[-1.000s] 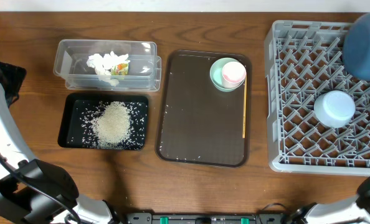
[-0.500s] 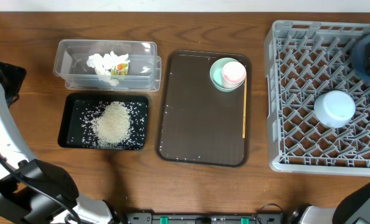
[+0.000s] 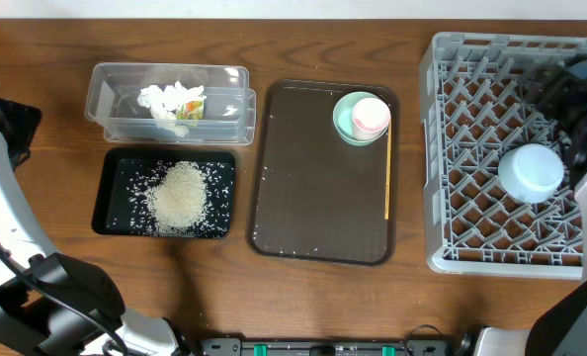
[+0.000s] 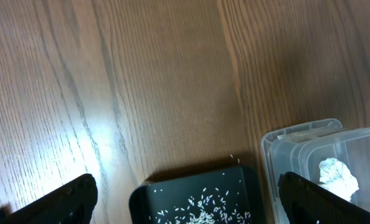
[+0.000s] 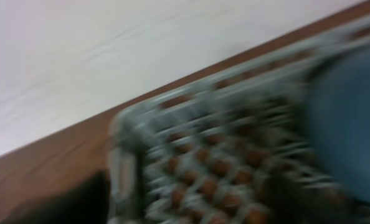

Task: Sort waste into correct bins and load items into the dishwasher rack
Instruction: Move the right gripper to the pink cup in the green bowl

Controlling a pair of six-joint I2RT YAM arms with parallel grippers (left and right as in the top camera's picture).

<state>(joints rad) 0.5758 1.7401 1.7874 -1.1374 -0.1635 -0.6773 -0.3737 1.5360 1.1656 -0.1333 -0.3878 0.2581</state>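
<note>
The rice [image 3: 180, 196] lies heaped in the black tray [image 3: 111, 193]. Crumpled tissue [image 3: 172, 101] sits in the clear tub [image 3: 106, 84]. On the brown serving tray [image 3: 313, 198] a mint green bowl [image 3: 346, 121] holds the pink cup [image 3: 371, 116], with the wooden stick [image 3: 387, 178] beside it. The light blue bowl [image 3: 531, 172] rests upside down in the grey rack [image 3: 471, 148]. My right gripper [image 3: 570, 84] hovers over the rack's far right, jaws wide apart, with a blurred dark blue bowl [image 5: 350, 124] beside it. My left gripper [image 4: 191, 205] hangs open to the left of the black tray.
The rack's wall [image 5: 126, 168] and the table's back edge show blurred in the right wrist view. Bare wood [image 4: 141, 81] lies beyond the tub [image 4: 309, 149] and black tray. My left arm [image 3: 7, 198] runs along the table's left side.
The dark blue bowl, high over the rack's far right corner a second ago, is now mostly hidden in the overhead view. My right gripper's jaws have spread. The left arm has not moved.
</note>
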